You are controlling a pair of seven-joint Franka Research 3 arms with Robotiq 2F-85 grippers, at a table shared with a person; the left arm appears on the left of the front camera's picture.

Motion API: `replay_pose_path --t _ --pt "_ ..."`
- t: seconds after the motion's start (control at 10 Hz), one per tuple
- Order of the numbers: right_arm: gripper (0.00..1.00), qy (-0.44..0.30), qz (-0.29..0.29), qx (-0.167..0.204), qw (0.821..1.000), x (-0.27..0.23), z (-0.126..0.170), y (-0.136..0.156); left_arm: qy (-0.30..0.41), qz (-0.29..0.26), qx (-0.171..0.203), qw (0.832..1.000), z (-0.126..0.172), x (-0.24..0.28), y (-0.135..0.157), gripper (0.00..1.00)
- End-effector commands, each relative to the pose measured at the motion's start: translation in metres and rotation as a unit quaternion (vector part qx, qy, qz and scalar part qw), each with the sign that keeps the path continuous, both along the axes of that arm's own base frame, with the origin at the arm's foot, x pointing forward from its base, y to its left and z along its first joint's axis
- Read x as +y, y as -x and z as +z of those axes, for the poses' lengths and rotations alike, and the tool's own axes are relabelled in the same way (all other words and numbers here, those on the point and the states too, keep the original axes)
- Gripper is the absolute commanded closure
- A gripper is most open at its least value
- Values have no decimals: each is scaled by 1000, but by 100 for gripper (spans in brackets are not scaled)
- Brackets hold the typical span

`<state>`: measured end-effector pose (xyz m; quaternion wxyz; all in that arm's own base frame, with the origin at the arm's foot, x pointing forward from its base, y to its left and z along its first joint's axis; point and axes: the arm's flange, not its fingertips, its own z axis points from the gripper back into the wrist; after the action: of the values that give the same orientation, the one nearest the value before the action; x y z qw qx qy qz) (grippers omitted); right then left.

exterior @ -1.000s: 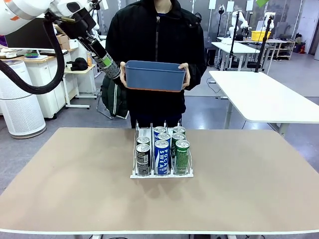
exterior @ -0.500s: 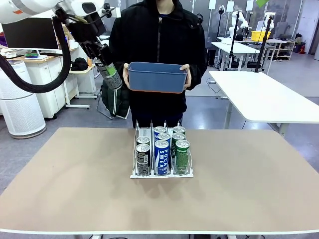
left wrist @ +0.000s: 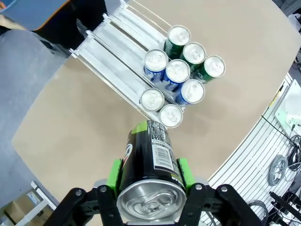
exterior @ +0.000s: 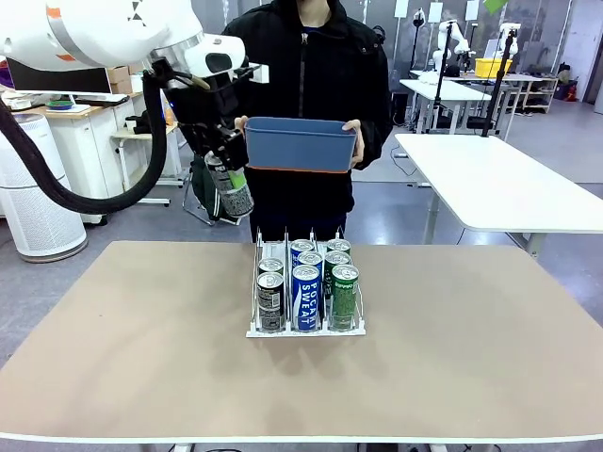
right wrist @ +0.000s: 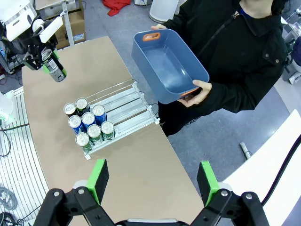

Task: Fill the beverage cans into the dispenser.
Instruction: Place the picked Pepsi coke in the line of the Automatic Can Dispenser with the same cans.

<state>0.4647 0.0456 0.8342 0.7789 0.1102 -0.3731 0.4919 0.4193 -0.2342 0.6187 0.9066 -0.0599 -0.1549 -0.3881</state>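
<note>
The left end effector (exterior: 226, 174) hangs in the air above the near left part of the counter (exterior: 141, 358), clamped on a dark can (exterior: 232, 193) with a green band and white print. In the left wrist view the green pads (left wrist: 113, 175) press both sides of that can (left wrist: 151, 160), its silver top facing the camera and its body pointing down toward the counter. The can hangs clear of the counter and of everything on it, well short of the blue bin (exterior: 298, 144) that the person (exterior: 311, 75) holds with both hands at the far side. From the front the can seems close to the bin's left end, but it hangs well in front of it.

The dispenser (exterior: 254, 330) stands at the middle of the counter with 8 cans upright in its near half: 2 dark patterned cans (exterior: 270, 301) in the left lane, 3 blue cans (exterior: 305, 297) in the middle lane, 3 green cans (exterior: 344, 294) in the right lane. The far half of its lanes lies bare in the left wrist view.

The right end effector (right wrist: 153, 181) hovers high over the scene with its jaws spread wide, nothing between them. Far below it lie the dispenser (right wrist: 127, 106), the bin (right wrist: 169, 66) and the left arm's can (right wrist: 55, 68).
</note>
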Motion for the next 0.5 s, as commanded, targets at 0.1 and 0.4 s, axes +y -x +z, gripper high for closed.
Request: replay_pose_path --t 0.1,0.4 --pt "0 6 -1 -1 1000 0 0 1 0 0 0 1000 0 0 0 42" --pt "0 6 -1 -1 1000 0 0 1 0 0 0 1000 0 0 0 42"
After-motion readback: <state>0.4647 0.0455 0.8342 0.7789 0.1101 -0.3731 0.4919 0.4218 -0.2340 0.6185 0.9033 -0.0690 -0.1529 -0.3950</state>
